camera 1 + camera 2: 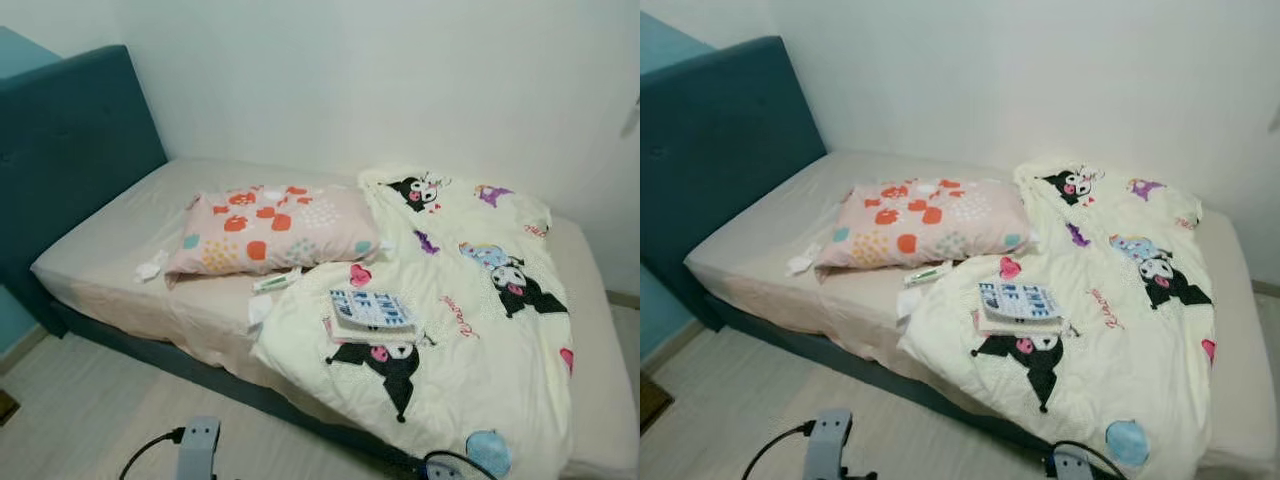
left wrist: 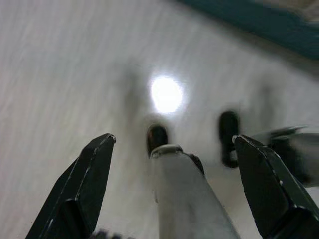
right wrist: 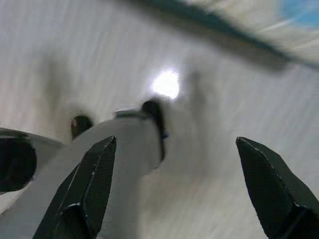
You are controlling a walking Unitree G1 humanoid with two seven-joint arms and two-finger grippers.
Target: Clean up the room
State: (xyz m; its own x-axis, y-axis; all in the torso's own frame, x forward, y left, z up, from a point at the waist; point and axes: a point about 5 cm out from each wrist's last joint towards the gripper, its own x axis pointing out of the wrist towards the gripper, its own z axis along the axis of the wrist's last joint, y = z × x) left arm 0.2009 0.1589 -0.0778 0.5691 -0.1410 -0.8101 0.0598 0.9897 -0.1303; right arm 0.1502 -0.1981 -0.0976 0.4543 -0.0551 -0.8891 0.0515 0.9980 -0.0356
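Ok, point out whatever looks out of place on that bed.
The cartoon blanket lies crumpled and askew, its corner hanging over the bed's edge. A booklet sits on it. The pillow lies mid-mattress rather than at the headboard. A small tube and crumpled tissues litter the sheet.

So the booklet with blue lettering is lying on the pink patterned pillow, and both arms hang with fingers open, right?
Not quite. The booklet with blue lettering lies on the cream cartoon-print blanket, beside the pink patterned pillow, as the left eye view shows. Both arms do hang with fingers open.
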